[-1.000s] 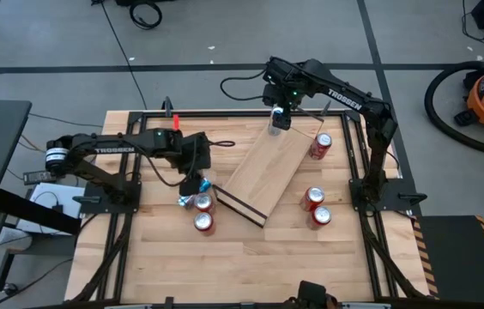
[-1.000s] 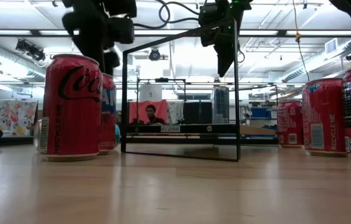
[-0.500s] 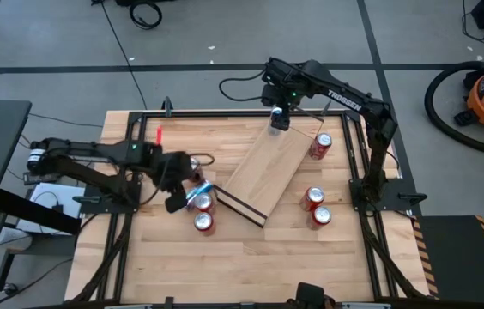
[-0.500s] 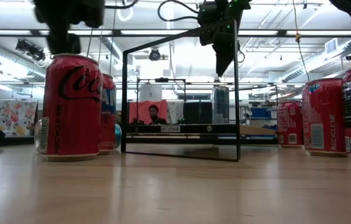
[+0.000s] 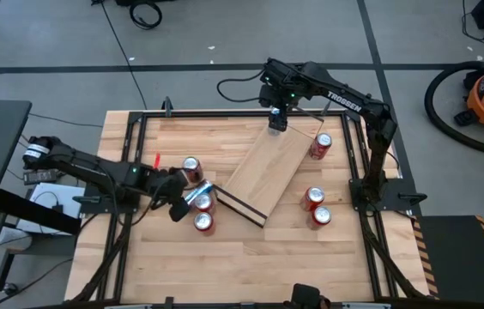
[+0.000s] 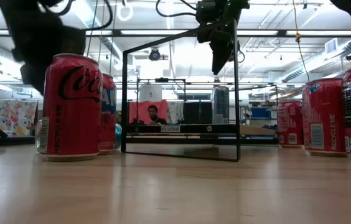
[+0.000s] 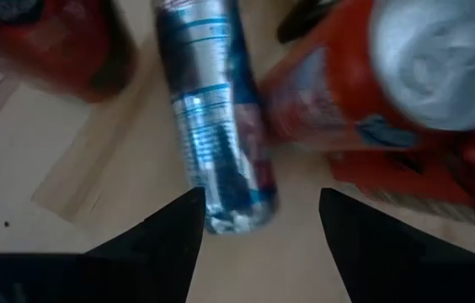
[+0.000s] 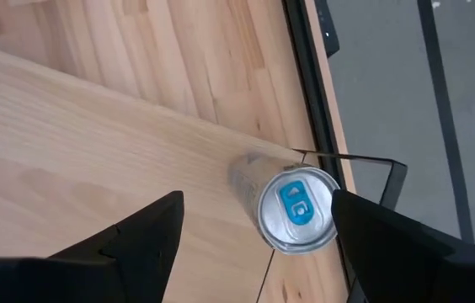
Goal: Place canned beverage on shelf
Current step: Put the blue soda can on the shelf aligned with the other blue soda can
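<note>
The shelf (image 5: 263, 170) is a long light-wood board with a dark end edge, on a black wire frame (image 6: 234, 93), lying slantwise across the table. A silver can with a blue tab (image 8: 298, 210) stands on the shelf's far end and also shows in the low view (image 6: 221, 104). My right gripper (image 5: 276, 122) hangs open above that can, clear of it (image 8: 257, 199). My left gripper (image 5: 176, 209) is partly open and low by the table's left side. Its fingers are above and just short of one end of a silver-blue can (image 7: 216, 126) that lies on its side on the table (image 5: 197, 194).
Red cans stand around the lying can (image 5: 192, 167) (image 5: 205, 204) (image 5: 203, 223), close to the shelf's near end. Three more red cans (image 5: 320, 144) stand right of the shelf (image 5: 313, 198) (image 5: 320, 216). A black frame (image 5: 225, 112) borders the table. There is bare tabletop along the near edge.
My left gripper has drawn back from beside the shelf toward the table's left and near edges and has come down, which uncovers a red can behind it. The cans and the shelf have stayed where they were.
</note>
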Controlling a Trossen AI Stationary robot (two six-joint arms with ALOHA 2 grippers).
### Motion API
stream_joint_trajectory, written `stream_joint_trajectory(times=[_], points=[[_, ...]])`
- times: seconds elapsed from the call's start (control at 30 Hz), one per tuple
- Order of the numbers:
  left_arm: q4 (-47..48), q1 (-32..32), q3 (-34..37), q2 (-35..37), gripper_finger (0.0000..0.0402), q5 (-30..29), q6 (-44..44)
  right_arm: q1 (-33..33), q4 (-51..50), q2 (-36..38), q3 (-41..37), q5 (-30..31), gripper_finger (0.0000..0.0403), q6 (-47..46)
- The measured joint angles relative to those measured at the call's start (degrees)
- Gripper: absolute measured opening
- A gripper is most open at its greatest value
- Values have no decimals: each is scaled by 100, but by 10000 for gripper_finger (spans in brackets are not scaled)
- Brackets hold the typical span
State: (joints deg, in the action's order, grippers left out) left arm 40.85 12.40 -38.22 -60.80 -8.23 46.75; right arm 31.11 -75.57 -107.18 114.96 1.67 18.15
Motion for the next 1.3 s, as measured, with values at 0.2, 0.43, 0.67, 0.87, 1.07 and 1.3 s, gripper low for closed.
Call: stream_joint_trajectory(times=[0.2,0.43,0.67,0.87,1.07,1.3], points=[[-681,9,530,2,245,-420,714,0,13,0,2,-22,311,1],[-1673,-5,898,-93,283,-423,829,0,12,0,2,-25,311,-18],[-1741,-28,986,-594,322,-621,701,-2,15,0,2,-132,311,-61],[-2120,-28,995,-1116,323,-629,341,-4,24,0,2,-133,311,-64],[-2096,-28,984,-1491,314,-488,336,-4,26,0,2,-136,311,-149],[-2099,-23,980,-1454,242,-322,420,-4,67,2,2,-138,311,-127]])
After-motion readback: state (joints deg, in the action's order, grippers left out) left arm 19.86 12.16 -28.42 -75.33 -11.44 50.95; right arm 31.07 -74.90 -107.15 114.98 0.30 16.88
